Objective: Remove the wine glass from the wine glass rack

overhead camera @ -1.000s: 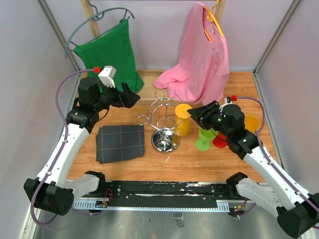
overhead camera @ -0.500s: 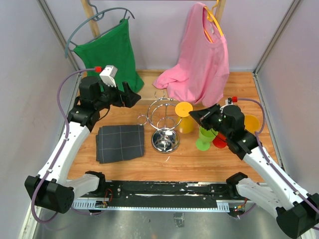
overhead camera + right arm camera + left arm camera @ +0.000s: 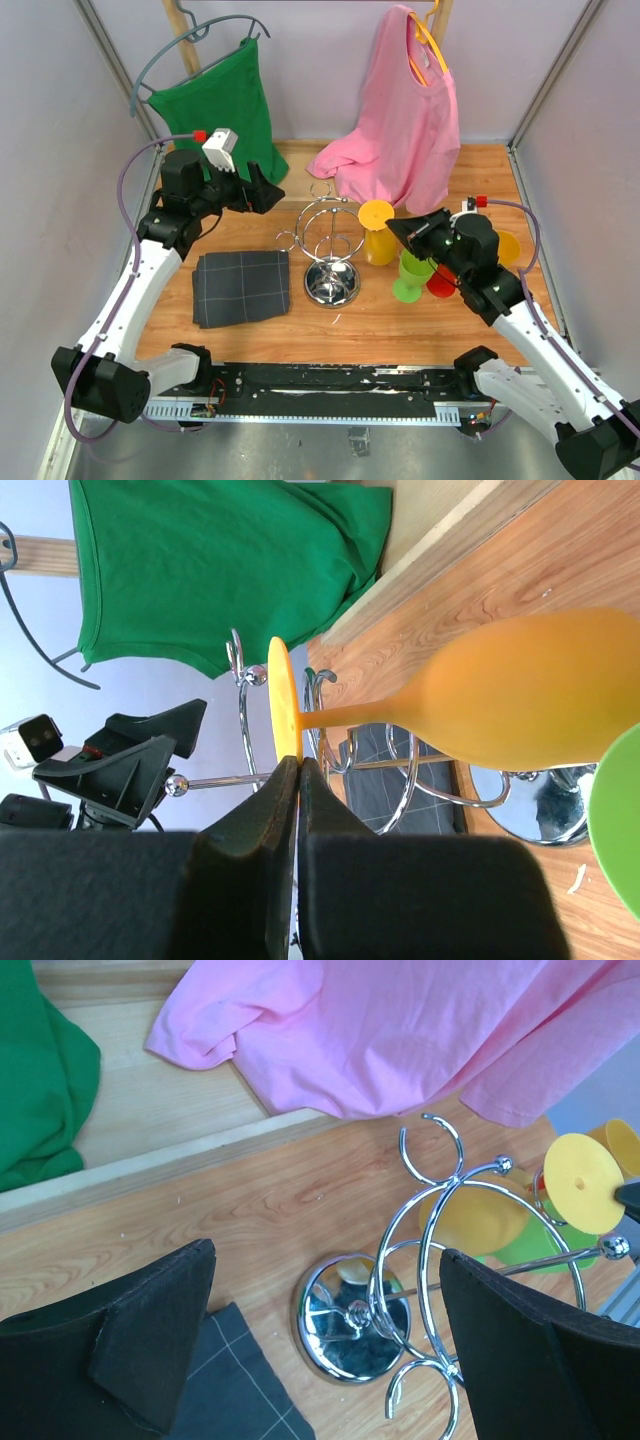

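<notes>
Chrome wine glass rack (image 3: 331, 279), yellow glass (image 3: 380, 247) beside

Left arm (image 3: 125, 300) and right arm (image 3: 545, 345) have white links, black joints, purple cables (image 3: 123, 180).

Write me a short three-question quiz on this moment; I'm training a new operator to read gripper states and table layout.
1. True or false: the left gripper is open.
2. What is the right gripper shut on? A) the foot of the yellow wine glass; B) a spoon; C) a blue mug.
3. In the top view, what lies flat on the table left of the wine glass rack?
Key: 1 true; 2 A; 3 the dark grey cloth.
</notes>
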Robot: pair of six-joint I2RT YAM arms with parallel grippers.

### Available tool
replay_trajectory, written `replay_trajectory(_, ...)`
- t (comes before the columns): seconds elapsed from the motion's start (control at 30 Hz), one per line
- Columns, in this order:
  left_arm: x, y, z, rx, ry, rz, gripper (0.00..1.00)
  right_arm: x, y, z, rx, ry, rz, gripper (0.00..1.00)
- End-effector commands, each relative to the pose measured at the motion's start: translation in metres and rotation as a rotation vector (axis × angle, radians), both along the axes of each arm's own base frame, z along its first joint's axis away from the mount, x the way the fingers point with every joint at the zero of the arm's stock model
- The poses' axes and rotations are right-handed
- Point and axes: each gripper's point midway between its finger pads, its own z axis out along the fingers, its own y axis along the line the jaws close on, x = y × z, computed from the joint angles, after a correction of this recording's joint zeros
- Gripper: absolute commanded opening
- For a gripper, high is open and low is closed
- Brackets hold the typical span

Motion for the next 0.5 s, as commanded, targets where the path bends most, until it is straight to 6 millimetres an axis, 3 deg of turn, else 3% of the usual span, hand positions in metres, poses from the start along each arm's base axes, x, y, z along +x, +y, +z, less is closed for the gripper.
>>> replay_trajectory(0.0,0.003,-0.001,0.02,-0.011,-0.055,-0.013,0.99,0.006,-0.014,0.02,0.018,-0.045,-0.071,0.01)
replay_trajectory(0.47,0.005,-0.003,0.02,-0.014,-0.048,-0.024,0.99,0.009,-0.03,0.027,0.001,-0.075,-0.149,0.01)
